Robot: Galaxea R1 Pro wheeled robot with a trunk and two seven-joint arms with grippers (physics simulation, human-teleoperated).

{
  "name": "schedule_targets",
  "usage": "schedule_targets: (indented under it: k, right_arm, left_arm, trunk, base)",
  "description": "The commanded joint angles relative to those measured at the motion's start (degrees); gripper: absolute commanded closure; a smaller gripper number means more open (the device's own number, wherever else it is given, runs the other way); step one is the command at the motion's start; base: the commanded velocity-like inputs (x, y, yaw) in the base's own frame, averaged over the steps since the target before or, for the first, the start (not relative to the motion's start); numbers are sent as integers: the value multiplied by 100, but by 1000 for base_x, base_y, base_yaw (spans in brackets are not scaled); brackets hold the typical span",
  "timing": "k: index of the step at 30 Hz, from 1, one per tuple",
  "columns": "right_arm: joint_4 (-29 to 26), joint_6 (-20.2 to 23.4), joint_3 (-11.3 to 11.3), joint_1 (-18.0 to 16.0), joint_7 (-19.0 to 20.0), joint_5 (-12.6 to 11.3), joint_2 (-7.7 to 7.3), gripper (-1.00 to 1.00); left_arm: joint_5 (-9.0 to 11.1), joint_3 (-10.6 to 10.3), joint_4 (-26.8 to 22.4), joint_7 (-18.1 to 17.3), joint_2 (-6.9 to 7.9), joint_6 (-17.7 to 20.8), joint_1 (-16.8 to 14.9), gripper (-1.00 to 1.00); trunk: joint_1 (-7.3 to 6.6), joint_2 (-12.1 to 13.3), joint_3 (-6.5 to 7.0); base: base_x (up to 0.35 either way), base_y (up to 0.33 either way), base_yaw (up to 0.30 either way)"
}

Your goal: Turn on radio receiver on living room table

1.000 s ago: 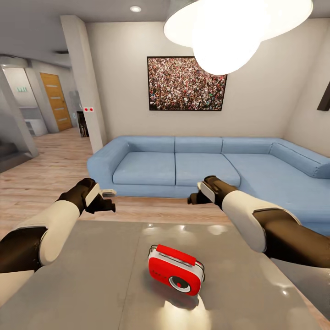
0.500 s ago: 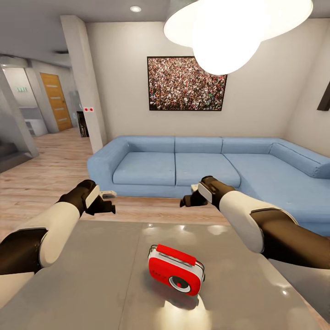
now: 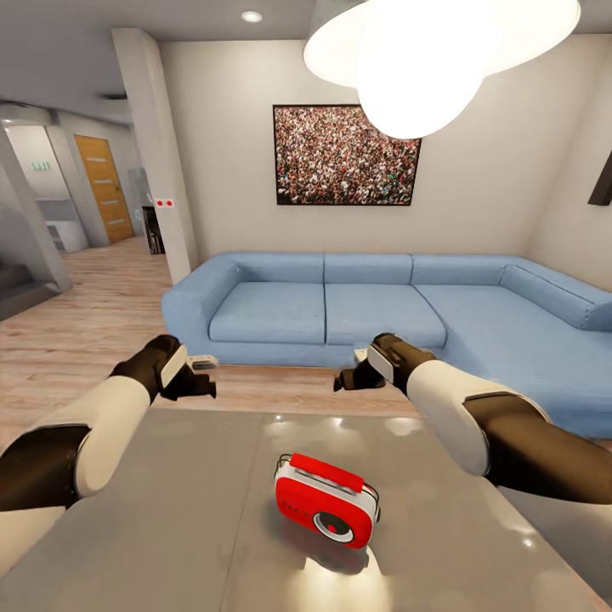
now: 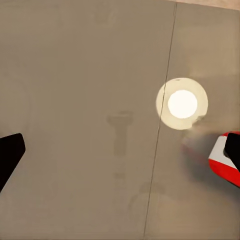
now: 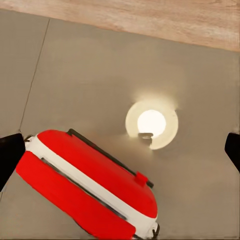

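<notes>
Currently red white-trimmed rounded radio (image 3: 326,500) sits on glossy grey worktop (image 3: 170,527); left claw (image 3: 202,378) and right claw (image 3: 347,376) spread, hovering above.

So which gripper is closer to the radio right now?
Right. The right gripper hovers just beyond the radio; the left gripper hangs farther off to its left.

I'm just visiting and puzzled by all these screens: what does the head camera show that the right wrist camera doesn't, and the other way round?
Head view alone: the blue L-shaped sofa, the framed crowd picture, the big white pendant lamp, and the round dial on the face of the small red radio with white trim. Right wrist view alone: a close look down on the radio's top edge, with the lamp's round reflection beside it. Both show the radio, the glossy grey table and the wood plank floor.
</notes>
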Motion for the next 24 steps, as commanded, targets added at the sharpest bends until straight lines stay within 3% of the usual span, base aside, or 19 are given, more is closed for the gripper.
schedule_targets:
  k: [1,12,24]
  right_arm:
    - [-1,-6,-2,68,1,-1,-1,-100]
    - [-7,-165,6,504,-1,32,-50,-100]
    - [-1,-305,16,574,3,17,8,-100]
  left_arm:
    - [-1,0,-3,0,0,0,23,-100]
    - [0,0,-4,0,-1,-71,152,-100]
    - [2,0,-1,0,-1,-114,183,-100]
  trunk:
    - [0,0,1]
    - [0,0,1]
    - [0,0,1]
  base:
    - [0,0,0]
    - [0,0,0]
    - [0,0,0]
